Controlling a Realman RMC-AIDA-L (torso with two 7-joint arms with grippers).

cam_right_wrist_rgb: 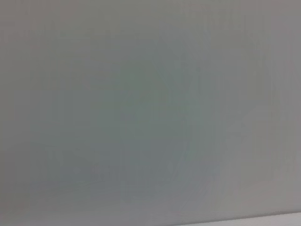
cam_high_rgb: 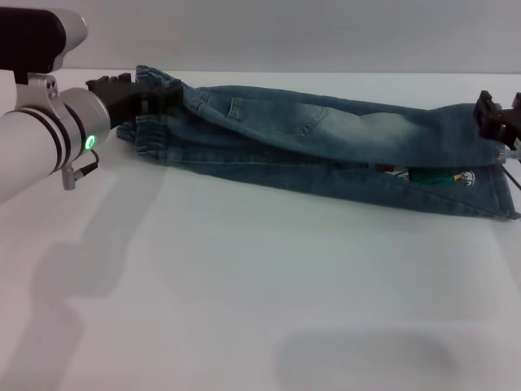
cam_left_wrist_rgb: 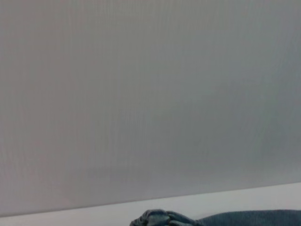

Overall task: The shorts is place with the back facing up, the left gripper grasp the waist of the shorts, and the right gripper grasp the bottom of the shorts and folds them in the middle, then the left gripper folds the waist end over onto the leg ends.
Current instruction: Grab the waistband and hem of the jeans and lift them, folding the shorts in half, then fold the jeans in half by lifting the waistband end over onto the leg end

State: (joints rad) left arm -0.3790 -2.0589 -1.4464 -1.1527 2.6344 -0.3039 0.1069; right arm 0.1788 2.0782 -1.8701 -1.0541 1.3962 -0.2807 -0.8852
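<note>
Shorts: the shorts (cam_high_rgb: 326,147) lie stretched on the white table (cam_high_rgb: 244,285) between the two hands, folded lengthwise, with one half laid over the other and a back pocket facing up.
Left hand: the left hand (cam_high_rgb: 151,96) is open at the waist of the shorts (cam_high_rgb: 151,134), its black prongs at the upper layer of the gathered band, which is lifted a little off the table there.
Right hand: the right hand (cam_high_rgb: 498,114) is at the far end of the cloth, at the bottom of the shorts (cam_high_rgb: 501,191); it touches the upper hem, but I cannot tell whether its prongs are closed on it.
Print: a bit of the cartoon print (cam_high_rgb: 431,175) peeks out just under the folded edge, near the right hand.
Left wrist view: a ruffled piece of the waistband (cam_left_wrist_rgb: 162,219) against a plain grey wall (cam_left_wrist_rgb: 150,94).
Right wrist view: only the grey wall.
</note>
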